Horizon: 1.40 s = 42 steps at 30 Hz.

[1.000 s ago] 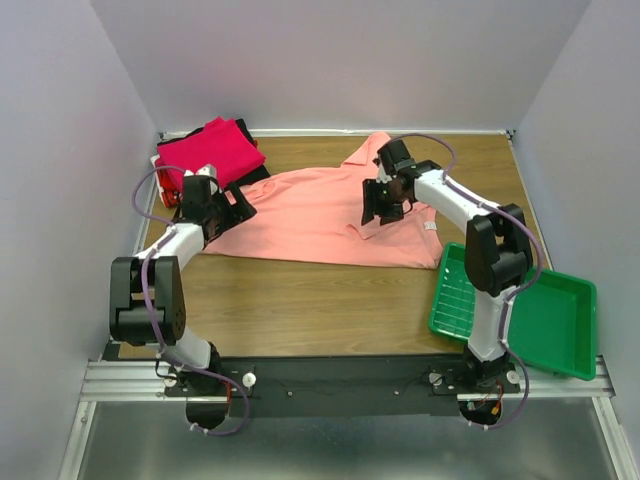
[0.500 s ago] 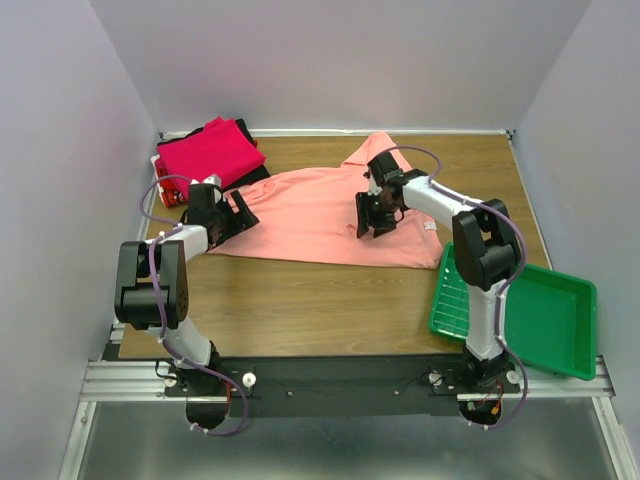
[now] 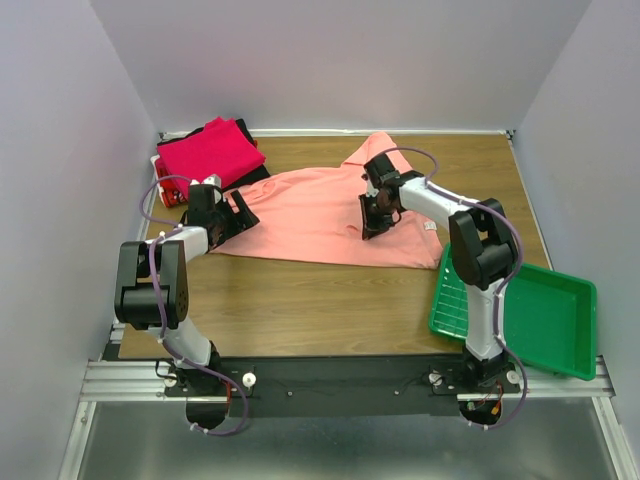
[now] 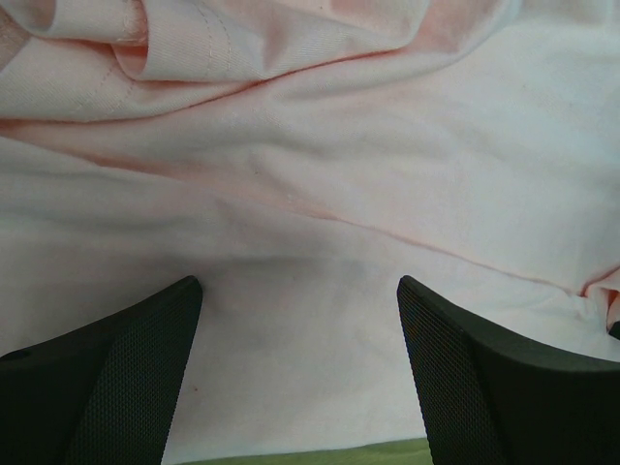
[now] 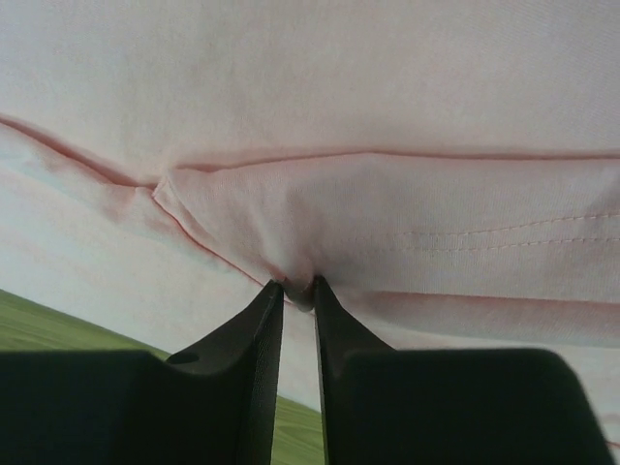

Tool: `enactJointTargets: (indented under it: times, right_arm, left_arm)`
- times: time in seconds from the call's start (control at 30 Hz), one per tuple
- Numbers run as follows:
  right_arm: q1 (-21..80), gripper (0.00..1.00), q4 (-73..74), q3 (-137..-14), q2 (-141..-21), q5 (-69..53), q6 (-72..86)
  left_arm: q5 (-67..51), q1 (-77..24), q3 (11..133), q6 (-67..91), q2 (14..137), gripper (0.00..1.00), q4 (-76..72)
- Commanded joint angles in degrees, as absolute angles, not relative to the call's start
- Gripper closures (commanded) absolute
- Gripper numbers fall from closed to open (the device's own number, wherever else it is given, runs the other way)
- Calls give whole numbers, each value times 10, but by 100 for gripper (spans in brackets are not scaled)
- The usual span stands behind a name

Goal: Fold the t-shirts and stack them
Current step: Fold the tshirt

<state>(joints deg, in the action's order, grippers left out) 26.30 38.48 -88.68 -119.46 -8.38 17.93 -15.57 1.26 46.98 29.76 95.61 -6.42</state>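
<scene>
A salmon-pink t-shirt (image 3: 310, 210) lies spread across the middle of the wooden table. My left gripper (image 3: 232, 215) is open at its left edge, jaws wide over flat pink cloth (image 4: 300, 320). My right gripper (image 3: 372, 222) is shut on a pinched fold of the same shirt (image 5: 295, 286) near its right side. A magenta t-shirt (image 3: 210, 150) lies folded on top of a black one (image 3: 252, 172) and a red one (image 3: 168, 185) at the back left corner.
A green plastic tray (image 3: 560, 320) sits at the front right, hanging over the table edge. The table's back edge meets the white wall. Bare wood (image 3: 300, 300) lies in front of the pink shirt.
My right gripper has come down a little to the left onto the shirt and closed on a fold. My left gripper has moved lower onto the shirt's left edge.
</scene>
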Motion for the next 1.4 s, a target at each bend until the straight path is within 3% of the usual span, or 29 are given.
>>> enactJointTargets:
  times: [0.0, 0.27, 0.7, 0.9, 1.03, 1.07, 1.23, 1.37]
  right_arm:
    - [268, 75, 384, -918, -1202, -58, 178]
    - [268, 80, 403, -985, -1234, -46, 159]
    - [269, 76, 424, -1128, -1330, -26, 126]
    - [270, 61, 427, -1167, -1349, -15, 129]
    - [269, 25, 431, -1189, -1346, -9, 138]
    - [269, 21, 432, -1192, -1341, -6, 140]
    - [269, 12, 429, -1167, -1295, -3, 154]
    - [268, 10, 426, -1101, -1242, -3, 164]
  left_arm:
    - [-166, 10, 451, 288, 963, 10, -48]
    - [-165, 10, 448, 288, 962, 10, -46]
    - [-169, 10, 449, 285, 962, 11, -30]
    - [-171, 10, 451, 282, 963, 11, -24]
    - [-175, 9, 450, 280, 962, 11, -22]
    - [-175, 8, 450, 279, 959, 11, -23]
    - [-168, 7, 451, 272, 954, 11, -23]
    - [-163, 7, 449, 277, 961, 11, -17]
